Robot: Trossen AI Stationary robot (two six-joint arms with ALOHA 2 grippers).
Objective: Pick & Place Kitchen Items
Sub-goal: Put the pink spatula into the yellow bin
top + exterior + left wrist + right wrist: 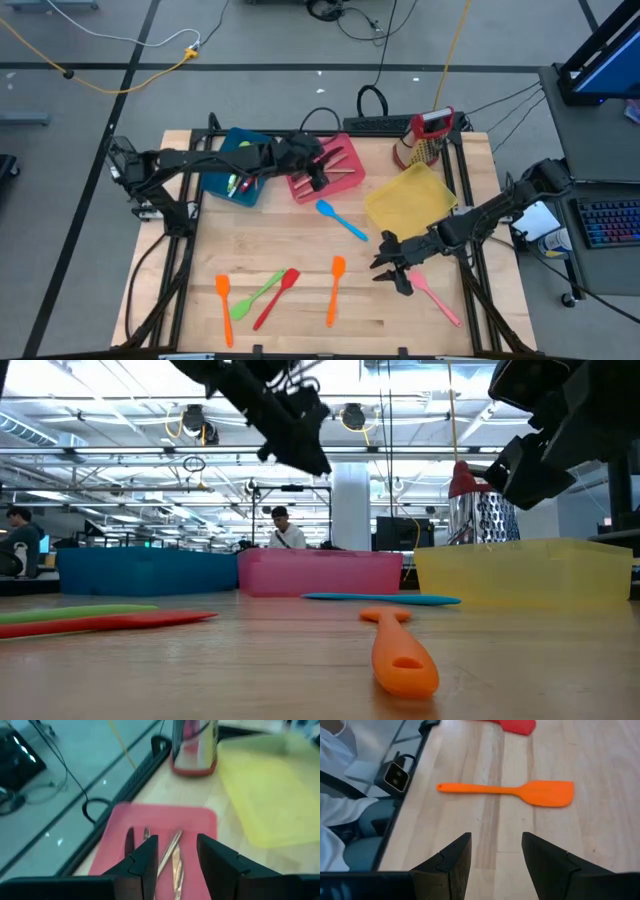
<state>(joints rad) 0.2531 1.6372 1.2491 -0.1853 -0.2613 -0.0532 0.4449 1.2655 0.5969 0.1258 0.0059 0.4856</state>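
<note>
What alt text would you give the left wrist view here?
The left gripper hangs open over the pink bin, which holds copper cutlery seen between its fingers. Beyond the pink bin sit a yellow bin and the red-based box grater on the wooden table.

Yellow bin (pixel 270 795) blurred and cut off by the edge in the left wrist view. Small items in the blue bin (pixel 236 184) too tiny to identify.
</note>
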